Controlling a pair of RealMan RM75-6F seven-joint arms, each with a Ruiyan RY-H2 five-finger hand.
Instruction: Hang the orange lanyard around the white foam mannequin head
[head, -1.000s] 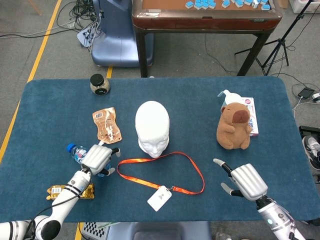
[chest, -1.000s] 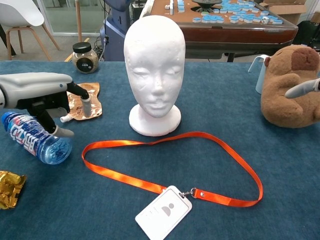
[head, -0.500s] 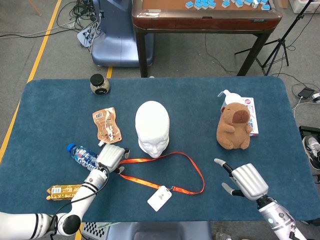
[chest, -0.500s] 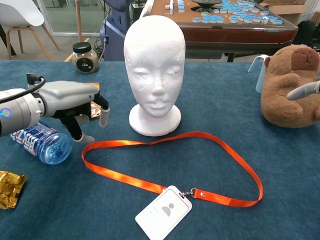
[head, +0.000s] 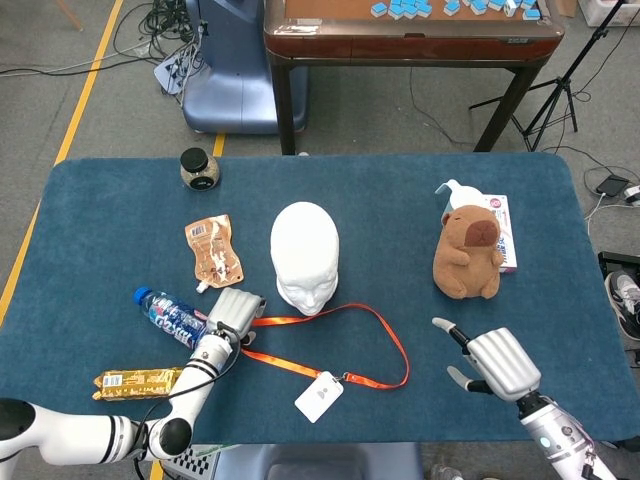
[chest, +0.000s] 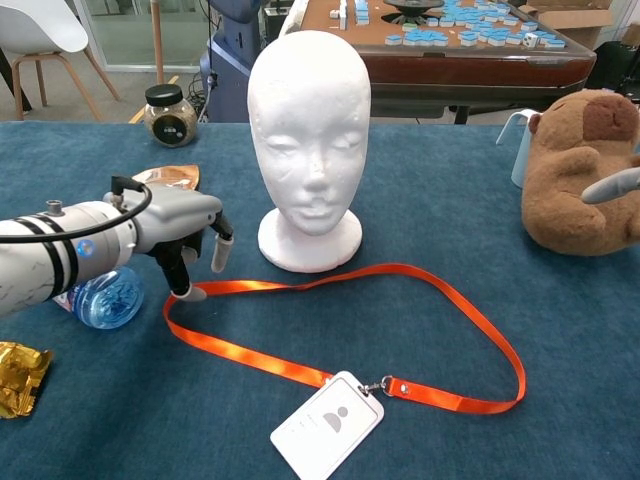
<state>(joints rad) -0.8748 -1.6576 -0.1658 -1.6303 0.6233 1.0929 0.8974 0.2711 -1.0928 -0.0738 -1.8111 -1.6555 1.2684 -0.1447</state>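
Note:
The white foam mannequin head (head: 305, 255) (chest: 310, 130) stands upright mid-table, facing me. In front of it the orange lanyard (head: 290, 320) (chest: 400, 267) lies flat in a long loop, its white badge (head: 318, 396) (chest: 328, 425) nearest me. My left hand (head: 235, 312) (chest: 185, 225) hovers at the loop's left end, fingers apart and pointing down, one fingertip (chest: 190, 293) right at the strap; it grips nothing. My right hand (head: 497, 365) hovers well above the table at the front right, open and apart from the lanyard; only a finger (chest: 610, 185) shows in the chest view.
A water bottle (head: 170, 315) (chest: 100, 297) lies just left of my left hand. A snack pouch (head: 213, 250), a gold-wrapped bar (head: 140, 381) and a jar (head: 199, 168) occupy the left side. A capybara plush (head: 466, 255) (chest: 580, 170) sits at the right.
My left hand has moved right, off the water bottle, to the left end of the lanyard loop. The right hand has barely shifted. The lanyard has not moved.

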